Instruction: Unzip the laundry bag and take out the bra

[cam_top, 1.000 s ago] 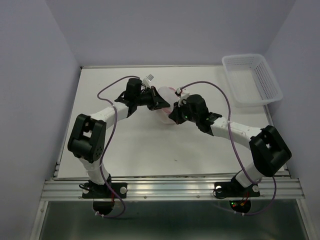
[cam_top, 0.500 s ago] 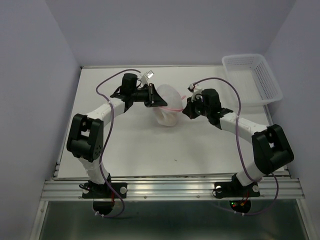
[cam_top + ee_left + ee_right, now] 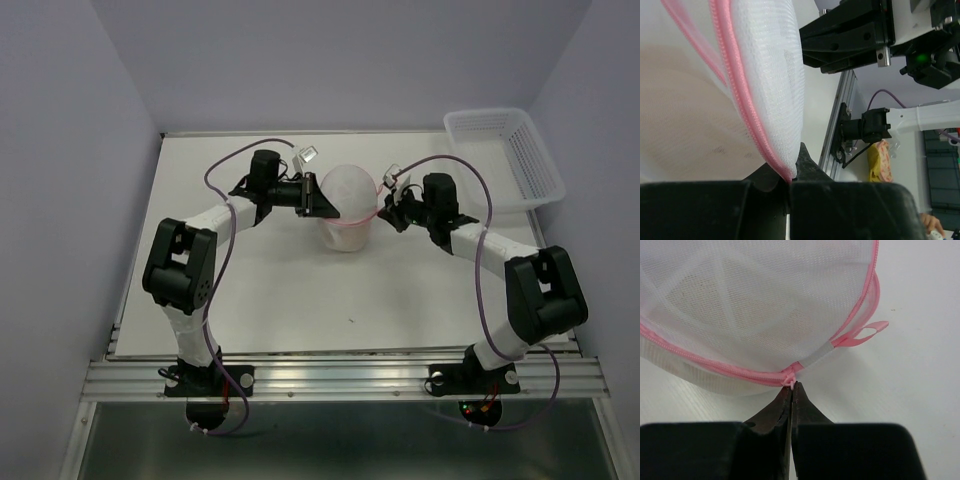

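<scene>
Nearest the arm bases, the table (image 3: pixel 280 290) on the near side of the laundry bag (image 3: pixel 345 205) carried nothing belonging to the task.

The laundry bag stood as a rounded dome between the two grippers. The left gripper (image 3: pixel 790 180) was at the bag's left side. Its fingers were pressed together with the pink zipper rim (image 3: pixel 740 90) and a fold of mesh running in between them, so it was judged to be gripping the bag there.

The right gripper (image 3: pixel 791 385) was at the bag's right side. Its fingertips were closed to a point on the small pink zipper pull (image 3: pixel 789 381). To the left of the pull the zipper teeth appeared parted. To its right lay a white end tab and a pink hanging loop (image 3: pixel 867 334).

A tan shape, taken to be the bra (image 3: pixel 705 295), showed through the mesh and was wholly inside the bag.

Beyond the bag, to its far right, the white basket (image 3: pixel 505 160) stood well apart.

Assessment: both holds were in place, with the bag braced on one side and the pull pinched on the other. An opening in the rim was visible from the left wrist view, so unzipping was judged well along, or nearly done. Mainly extracting the bra remained to be done.
</scene>
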`<state>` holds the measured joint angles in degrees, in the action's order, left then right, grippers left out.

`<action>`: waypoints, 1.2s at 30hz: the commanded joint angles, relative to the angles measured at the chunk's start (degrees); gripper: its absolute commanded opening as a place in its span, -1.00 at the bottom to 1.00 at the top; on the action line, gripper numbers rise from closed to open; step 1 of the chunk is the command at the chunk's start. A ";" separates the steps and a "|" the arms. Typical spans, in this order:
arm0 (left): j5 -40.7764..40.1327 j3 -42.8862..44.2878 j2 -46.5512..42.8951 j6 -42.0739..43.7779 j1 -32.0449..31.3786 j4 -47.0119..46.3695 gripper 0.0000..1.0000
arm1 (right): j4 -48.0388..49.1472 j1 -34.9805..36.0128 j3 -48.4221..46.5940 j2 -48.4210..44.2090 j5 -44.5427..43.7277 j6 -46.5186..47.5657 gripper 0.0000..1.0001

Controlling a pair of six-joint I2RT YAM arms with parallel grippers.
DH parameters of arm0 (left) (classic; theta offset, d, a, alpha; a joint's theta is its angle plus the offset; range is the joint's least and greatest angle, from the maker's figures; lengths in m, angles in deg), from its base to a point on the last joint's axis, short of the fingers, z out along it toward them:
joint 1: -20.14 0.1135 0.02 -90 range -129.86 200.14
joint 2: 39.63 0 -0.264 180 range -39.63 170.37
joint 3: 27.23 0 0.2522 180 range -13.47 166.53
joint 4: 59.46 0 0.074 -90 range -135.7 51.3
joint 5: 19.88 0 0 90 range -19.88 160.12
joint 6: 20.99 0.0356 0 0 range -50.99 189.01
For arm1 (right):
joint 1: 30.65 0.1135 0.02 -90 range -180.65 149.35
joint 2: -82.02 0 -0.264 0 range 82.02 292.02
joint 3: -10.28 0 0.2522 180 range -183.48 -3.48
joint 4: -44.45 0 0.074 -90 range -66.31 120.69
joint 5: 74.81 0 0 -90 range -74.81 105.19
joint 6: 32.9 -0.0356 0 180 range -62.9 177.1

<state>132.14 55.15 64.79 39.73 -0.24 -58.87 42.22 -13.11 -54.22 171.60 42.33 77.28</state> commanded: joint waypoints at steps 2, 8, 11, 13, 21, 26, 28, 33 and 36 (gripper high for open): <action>5.30 -0.68 -2.56 3.96 -2.20 -0.63 -1.00 | 5.01 -5.05 -5.50 1.73 -0.52 4.77 -0.99; 4.69 -2.26 -2.82 4.40 -3.00 -0.10 -1.00 | 0.43 -6.37 -8.67 1.92 -3.76 9.44 -0.99; 4.34 -1.56 -2.82 3.79 -3.00 -0.10 -1.00 | -0.45 -6.38 -8.23 0.78 -2.97 9.09 -0.99; 3.72 -0.77 -2.91 3.09 -3.00 0.16 -1.00 | -1.76 -6.38 -7.88 -0.45 -1.30 7.95 -0.99; -4.95 1.78 0.34 0.98 -2.56 4.37 -0.74 | -5.90 -6.38 -4.29 -4.06 1.61 -0.14 -0.81; -7.17 -0.06 -0.35 0.36 -2.56 3.33 -0.30 | -6.43 -6.38 -0.33 -3.10 -3.21 -5.15 -0.79; -8.23 -0.59 -1.23 -0.08 -2.56 2.63 0.04 | -6.87 -5.86 -0.15 -3.10 -4.89 -6.99 -0.80; -9.89 -2.69 -4.92 -1.83 -2.56 1.74 0.92 | -10.47 -5.85 -1.46 -5.90 -8.76 -11.13 -0.42; -11.91 -4.10 -7.20 -2.71 -2.03 2.09 0.98 | -15.21 -5.85 -3.39 -8.97 -10.43 -13.68 0.31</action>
<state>122.18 52.44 63.90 38.14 -3.00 -55.90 30.74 -18.64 -54.37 168.04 35.84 67.73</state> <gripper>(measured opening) 0.986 0.545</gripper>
